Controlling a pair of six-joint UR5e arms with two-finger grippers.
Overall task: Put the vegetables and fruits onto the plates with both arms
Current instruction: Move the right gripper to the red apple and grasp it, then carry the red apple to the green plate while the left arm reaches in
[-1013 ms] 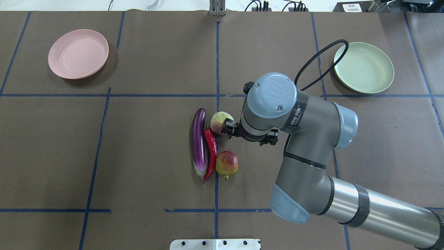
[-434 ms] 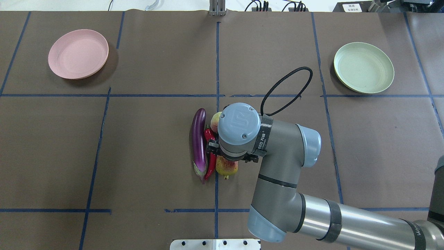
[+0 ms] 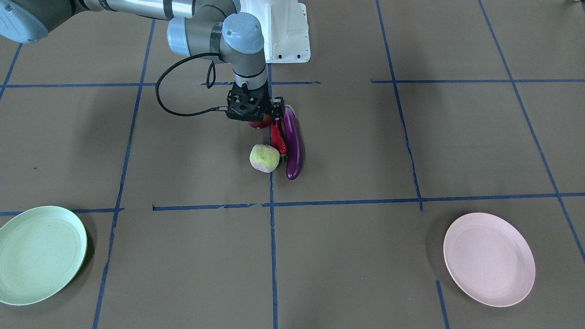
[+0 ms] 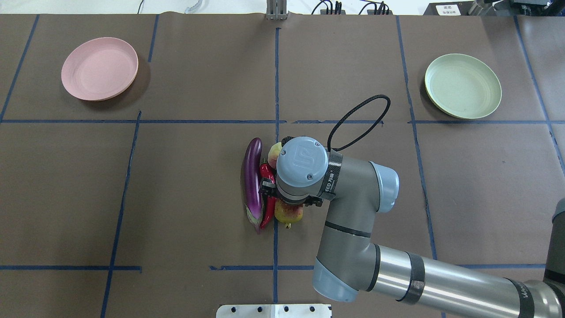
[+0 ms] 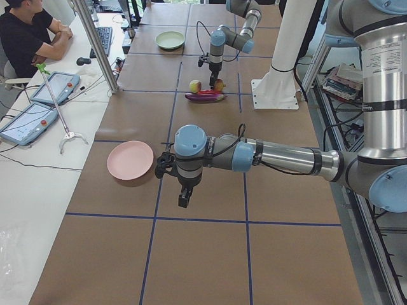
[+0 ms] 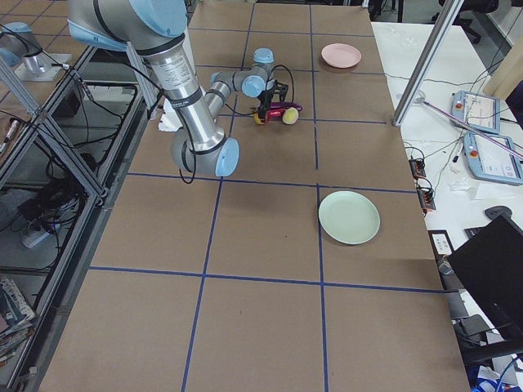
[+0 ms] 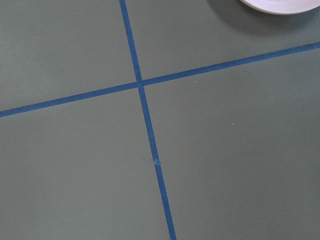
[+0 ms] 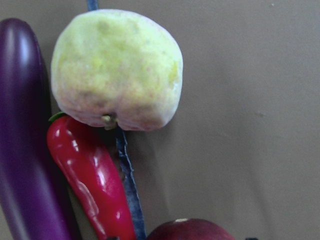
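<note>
The purple eggplant, the red chili, the yellow-green fruit and the dark red pomegranate lie close together at the table's middle. My right gripper hangs straight down over the pomegranate. In the right wrist view the pomegranate's top sits between two fingertips at the bottom edge, so the gripper is open around it. My left gripper hovers near the pink plate; I cannot tell if it is open. The green plate is empty.
The pink plate is at the far left, the green plate at the far right. Blue tape lines cross the brown table cover. The white base block sits at the near edge. A person sits beside the table's end.
My right arm has swung from beside the yellow-green fruit toward the robot and now stands over the pomegranate. The fruits and vegetables have not moved.
</note>
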